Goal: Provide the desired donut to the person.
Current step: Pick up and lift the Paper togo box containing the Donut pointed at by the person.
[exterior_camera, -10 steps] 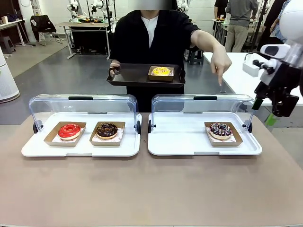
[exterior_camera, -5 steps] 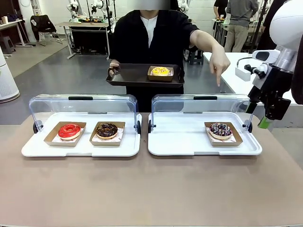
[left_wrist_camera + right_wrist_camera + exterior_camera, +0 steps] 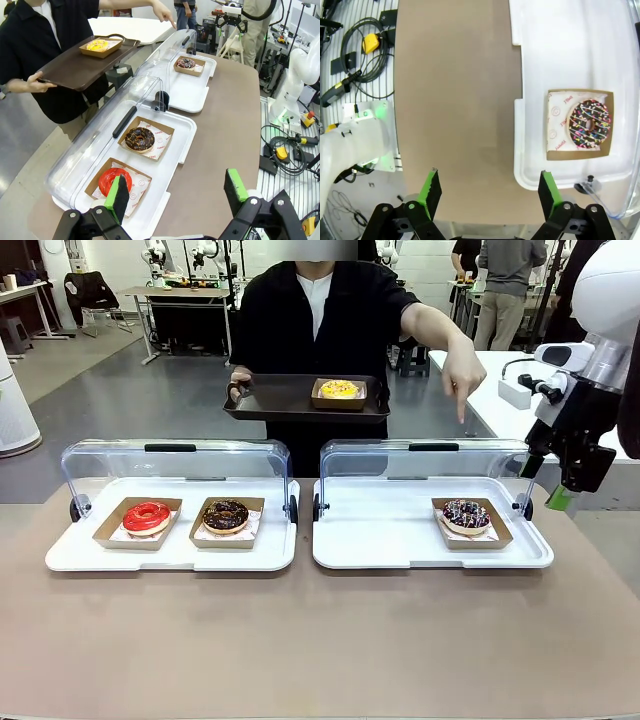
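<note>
The person [image 3: 320,320] stands across the table and holds a dark brown tray [image 3: 280,400] carrying a yellow donut [image 3: 340,390]. Their other hand [image 3: 463,375] points down at the chocolate sprinkle donut [image 3: 466,515] in its cardboard boat on the right white tray [image 3: 400,535]. My right gripper [image 3: 553,488] hangs open above the table's right edge, just right of that tray. The right wrist view has the right gripper [image 3: 490,192] over bare table, with the sprinkle donut [image 3: 590,125] off to the right. My left gripper [image 3: 177,190] is open and high, off to the side of the left tray.
The left white tray [image 3: 170,555] holds a red donut [image 3: 147,517] and a chocolate donut [image 3: 225,515]. Both trays have clear lids [image 3: 175,465] raised at the back. Cables and arm bases [image 3: 355,125] lie beyond the table edge. People stand in the background.
My right arm has swung a little left and closer to the right tray over the last second, then held nearly still. The person's pointing hand and tray stay put.
</note>
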Robot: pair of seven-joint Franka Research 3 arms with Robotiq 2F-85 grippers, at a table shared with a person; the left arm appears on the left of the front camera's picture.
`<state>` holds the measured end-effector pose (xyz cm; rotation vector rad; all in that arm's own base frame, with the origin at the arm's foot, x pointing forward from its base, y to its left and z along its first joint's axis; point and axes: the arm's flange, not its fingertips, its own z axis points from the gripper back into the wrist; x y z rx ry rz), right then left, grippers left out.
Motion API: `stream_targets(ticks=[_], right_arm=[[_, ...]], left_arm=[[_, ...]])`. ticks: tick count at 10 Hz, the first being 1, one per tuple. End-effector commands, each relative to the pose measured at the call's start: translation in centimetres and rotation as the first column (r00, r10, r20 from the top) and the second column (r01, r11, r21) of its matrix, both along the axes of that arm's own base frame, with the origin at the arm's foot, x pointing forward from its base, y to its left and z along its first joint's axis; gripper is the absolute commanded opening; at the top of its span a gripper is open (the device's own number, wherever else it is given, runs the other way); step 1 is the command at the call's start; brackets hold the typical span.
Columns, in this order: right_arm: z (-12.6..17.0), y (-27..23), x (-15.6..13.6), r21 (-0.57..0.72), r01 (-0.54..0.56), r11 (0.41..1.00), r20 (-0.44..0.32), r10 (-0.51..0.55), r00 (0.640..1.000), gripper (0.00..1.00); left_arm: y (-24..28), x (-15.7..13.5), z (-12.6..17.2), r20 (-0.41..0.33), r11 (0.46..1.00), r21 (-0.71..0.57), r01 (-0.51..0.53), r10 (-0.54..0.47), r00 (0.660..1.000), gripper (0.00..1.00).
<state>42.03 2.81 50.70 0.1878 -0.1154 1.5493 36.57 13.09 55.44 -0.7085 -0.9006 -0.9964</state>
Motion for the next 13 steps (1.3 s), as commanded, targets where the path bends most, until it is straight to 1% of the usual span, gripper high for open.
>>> stream_targets(ticks=[1,3,4,6,7,8,10,11,12,13], right_arm=[[-1.8,1.3,0.4,-0.050,0.042,0.998,-0.005,-0.042,0.999,1.00],[-4.2,2.9,0.9,-0.133,0.120,0.984,0.029,-0.118,0.993,1.00],[-5.2,3.3,1.3,-0.142,0.136,0.981,0.033,-0.132,0.991,1.00],[-7.0,3.5,2.3,-0.193,0.217,0.957,0.103,-0.201,0.974,1.00],[-8.0,3.7,2.8,-0.201,0.191,0.961,0.118,-0.170,0.978,1.00],[-9.0,3.4,3.5,-0.194,0.178,0.965,0.114,-0.158,0.981,1.00],[-10.3,2.5,4.8,-0.190,0.168,0.967,0.084,-0.155,0.984,1.00],[-11.0,1.8,5.5,-0.155,0.120,0.981,0.066,-0.111,0.992,1.00],[-11.6,1.4,6.0,-0.145,0.061,0.987,0.085,-0.049,0.995,1.00],[-12.0,1.1,6.5,-0.142,0.039,0.989,0.101,-0.024,0.995,1.00]], left_arm=[[0.0,0.0,0.2,0.004,1.000,-0.013,0.001,0.000,1.000,1.00],[0.0,0.0,0.2,0.004,1.000,-0.013,0.001,0.000,1.000,1.00],[0.0,0.0,0.2,0.004,1.000,-0.013,0.001,0.000,1.000,1.00],[0.0,0.0,0.2,0.004,1.000,-0.013,0.001,0.000,1.000,1.00],[0.0,0.0,0.2,0.004,1.000,-0.013,0.001,0.000,1.000,1.00],[0.0,0.0,0.2,0.004,1.000,-0.013,0.001,0.000,1.000,1.00],[0.0,0.0,0.2,0.004,1.000,-0.013,0.001,0.000,1.000,1.00],[0.0,0.0,0.2,0.004,1.000,-0.013,0.001,0.000,1.000,1.00],[0.0,0.0,0.2,0.004,1.000,-0.013,0.001,0.000,1.000,1.00],[0.0,0.0,0.2,0.004,1.000,-0.013,0.001,0.000,1.000,1.00]])
